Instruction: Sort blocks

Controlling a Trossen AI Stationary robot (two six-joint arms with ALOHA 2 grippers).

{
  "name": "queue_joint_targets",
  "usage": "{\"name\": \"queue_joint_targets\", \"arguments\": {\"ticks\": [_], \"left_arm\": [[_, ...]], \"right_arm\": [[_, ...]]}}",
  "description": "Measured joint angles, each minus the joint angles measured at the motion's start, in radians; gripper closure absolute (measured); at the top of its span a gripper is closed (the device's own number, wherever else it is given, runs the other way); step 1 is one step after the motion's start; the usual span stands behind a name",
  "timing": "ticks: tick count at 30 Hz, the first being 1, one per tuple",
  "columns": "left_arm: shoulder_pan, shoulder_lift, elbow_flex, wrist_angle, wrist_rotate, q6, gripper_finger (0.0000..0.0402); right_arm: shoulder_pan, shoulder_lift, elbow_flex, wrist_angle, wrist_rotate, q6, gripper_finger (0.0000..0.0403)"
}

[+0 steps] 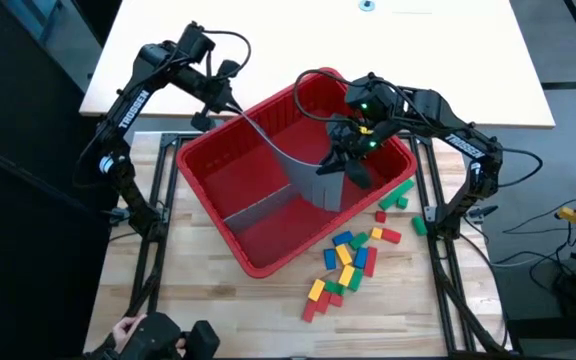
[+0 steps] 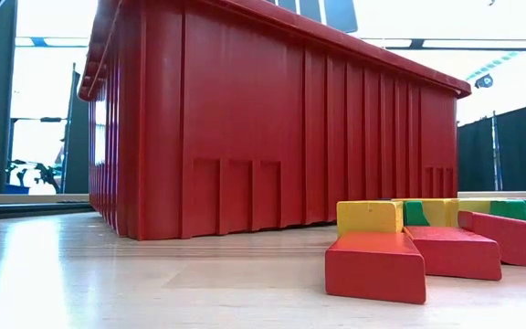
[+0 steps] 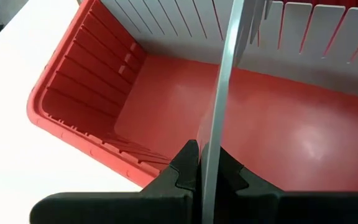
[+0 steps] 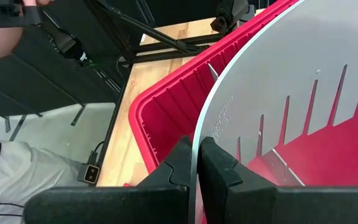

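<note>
My 2 grippers — left gripper point(image 3: 205, 174), right gripper point(image 4: 194, 163) — pinch a grey panel point(image 1: 303, 165); the blocks point(image 1: 353, 255) lie outside the bin point(image 1: 230, 235), probably nearer my right.

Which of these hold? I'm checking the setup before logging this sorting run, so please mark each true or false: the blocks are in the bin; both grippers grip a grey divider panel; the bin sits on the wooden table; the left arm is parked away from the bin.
1. The blocks are in the bin. False: they lie on the table beside the bin; no block shows inside it.
2. Both grippers grip a grey divider panel. True: the left gripper and the right gripper each have their fingers shut on the edge of the curved panel.
3. The bin sits on the wooden table. True.
4. The left arm is parked away from the bin. False: its gripper is at the bin's far corner, holding the panel.
</note>
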Motion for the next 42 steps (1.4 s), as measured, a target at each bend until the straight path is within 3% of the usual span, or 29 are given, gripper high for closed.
{"name": "queue_joint_targets", "arguments": {"ticks": [9, 31, 42], "left_arm": [[0.007, 0.029, 0.0, -0.018, -0.072, -0.026, 0.0401], [0.01, 0.066, 0.0, -0.013, -0.101, -0.027, 0.0401], [0.012, 0.066, 0.0, 0.011, -0.117, -0.031, 0.0402]], "right_arm": [[0.0, 0.001, 0.0, 0.007, 0.012, -0.001, 0.0403], [0.0, 0.001, -0.001, 0.0, 0.033, 0.025, 0.0401], [0.001, -0.001, 0.0, -0.107, -0.013, 0.047, 0.0317]]}}
